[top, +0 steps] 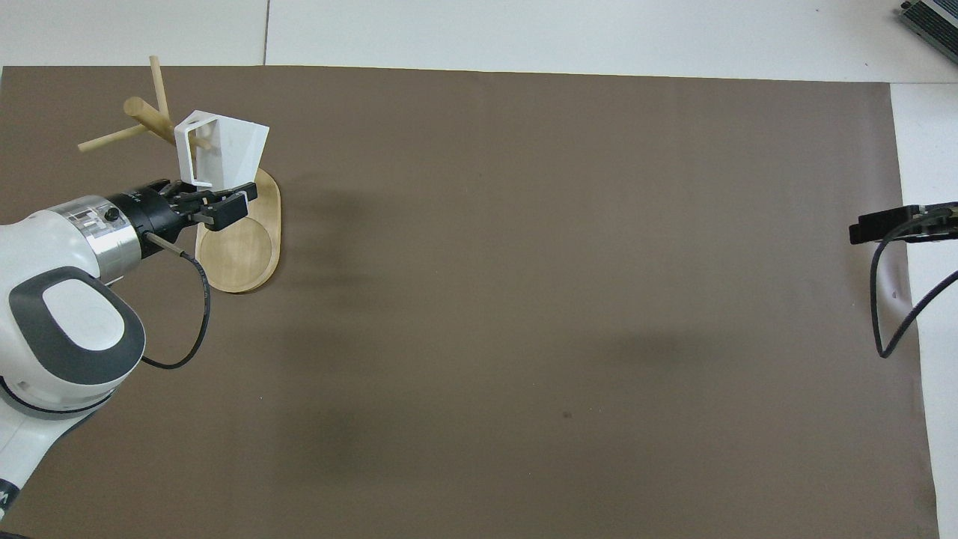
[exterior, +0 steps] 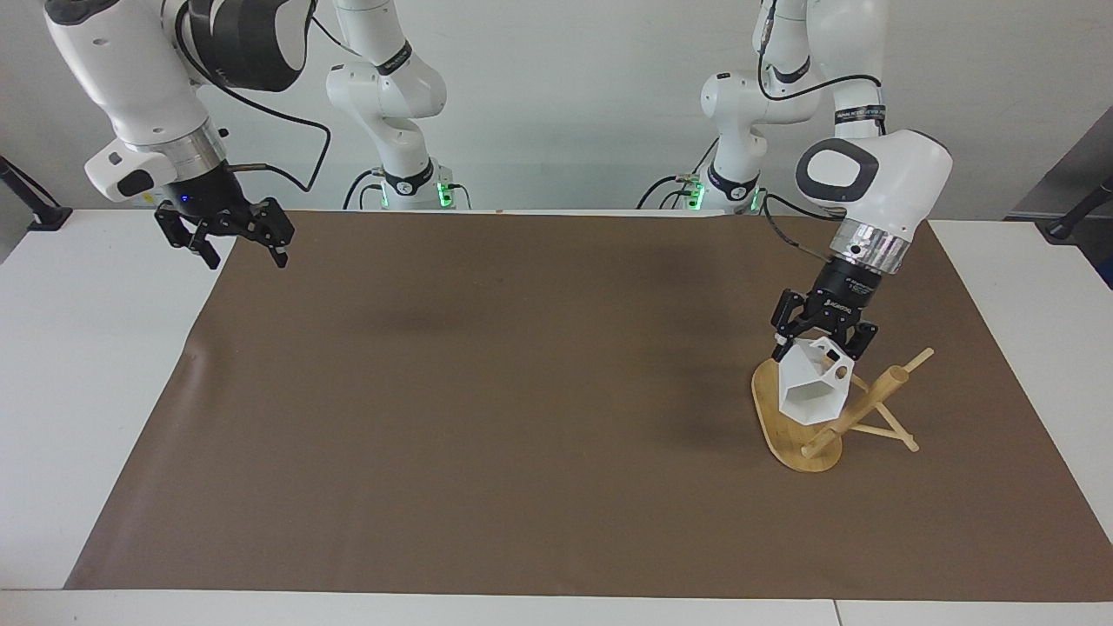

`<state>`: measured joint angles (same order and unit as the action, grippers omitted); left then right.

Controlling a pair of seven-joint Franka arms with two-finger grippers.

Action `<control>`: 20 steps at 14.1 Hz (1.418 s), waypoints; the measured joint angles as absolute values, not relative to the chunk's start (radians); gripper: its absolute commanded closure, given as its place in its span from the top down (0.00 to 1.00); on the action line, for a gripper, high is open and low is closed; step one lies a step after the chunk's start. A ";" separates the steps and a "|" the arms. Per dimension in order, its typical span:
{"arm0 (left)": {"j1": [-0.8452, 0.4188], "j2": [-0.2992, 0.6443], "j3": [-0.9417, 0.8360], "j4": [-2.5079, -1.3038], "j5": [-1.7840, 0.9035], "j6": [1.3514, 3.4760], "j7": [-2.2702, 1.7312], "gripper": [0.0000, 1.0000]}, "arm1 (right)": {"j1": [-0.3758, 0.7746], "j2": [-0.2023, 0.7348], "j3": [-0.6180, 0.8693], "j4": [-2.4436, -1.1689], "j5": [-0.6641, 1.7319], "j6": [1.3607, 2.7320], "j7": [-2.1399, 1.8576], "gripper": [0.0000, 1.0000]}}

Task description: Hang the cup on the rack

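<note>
Left gripper [exterior: 822,341] grips cup [exterior: 812,390] at its body, over rack [exterior: 796,435] base beside post | guide handle hole along a peg, lower gently, then release | right gripper [exterior: 233,246] waits open, well apart from rack

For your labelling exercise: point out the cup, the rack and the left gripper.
cup [exterior: 809,393], facing view, on its white faceted side.
rack [exterior: 776,430], facing view, on its flat oval base.
left gripper [exterior: 821,340], facing view, between its fingertips, on the cup.
</note>
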<state>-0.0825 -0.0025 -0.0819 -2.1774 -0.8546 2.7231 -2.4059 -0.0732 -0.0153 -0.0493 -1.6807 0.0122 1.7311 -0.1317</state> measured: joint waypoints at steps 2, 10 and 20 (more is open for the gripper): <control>-0.082 0.001 -0.082 -2.178 -0.855 2.740 -2.425 0.00 | -0.073 -0.016 -0.050 -1.678 0.012 1.715 -0.092 1.00; -0.069 0.012 -0.079 -2.173 -0.855 2.751 -2.437 1.00 | -0.073 -0.018 -0.052 -1.675 0.012 1.692 -0.046 1.00; 0.048 -0.076 -0.073 -2.117 -0.569 2.412 -2.439 1.00 | -0.073 -0.020 -0.052 -1.675 0.012 1.689 -0.001 1.00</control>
<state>0.0482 -0.0761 -0.0726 -2.1174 -0.5685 2.4117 -2.4393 -0.0730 -0.0203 -0.0519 -1.6746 0.0120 1.6890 -0.0013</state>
